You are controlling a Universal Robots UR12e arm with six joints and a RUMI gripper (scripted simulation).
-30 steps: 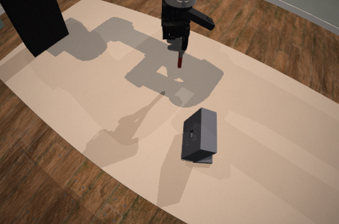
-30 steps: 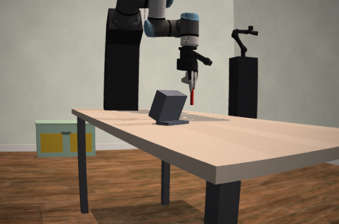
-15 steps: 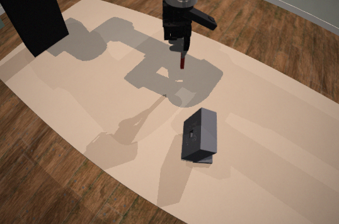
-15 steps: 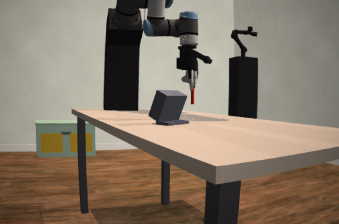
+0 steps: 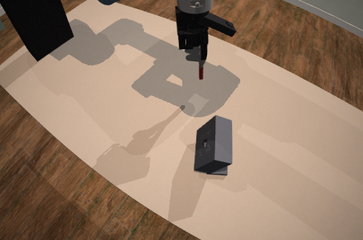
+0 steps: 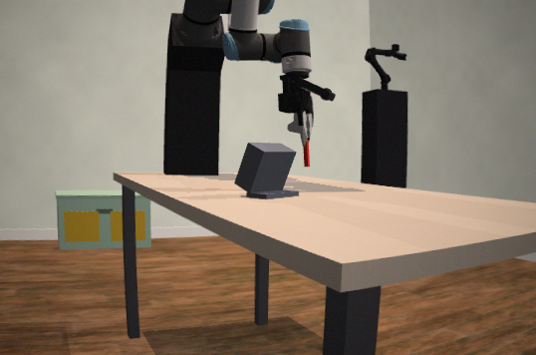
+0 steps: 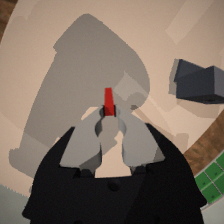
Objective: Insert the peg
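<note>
My gripper (image 5: 202, 62) (image 6: 306, 137) (image 7: 109, 105) is shut on a thin red peg (image 5: 201, 73) (image 6: 307, 153) (image 7: 108, 102). The peg hangs straight down from the fingertips, well above the table (image 5: 287, 143) (image 6: 399, 231). A dark grey block with a sloped panel (image 5: 214, 144) (image 6: 265, 168) (image 7: 197, 80) stands on a small base plate on the table. A small hole (image 5: 204, 143) shows in the middle of its sloped face. The block is apart from the gripper, nearer the camera in the top view and at the upper right in the wrist view.
The robot's black pedestal (image 5: 30, 8) (image 6: 191, 107) stands at the table's far side. A second black pedestal with a small arm (image 6: 384, 137) stands behind the table. A green and yellow box (image 6: 102, 218) sits on the wooden floor.
</note>
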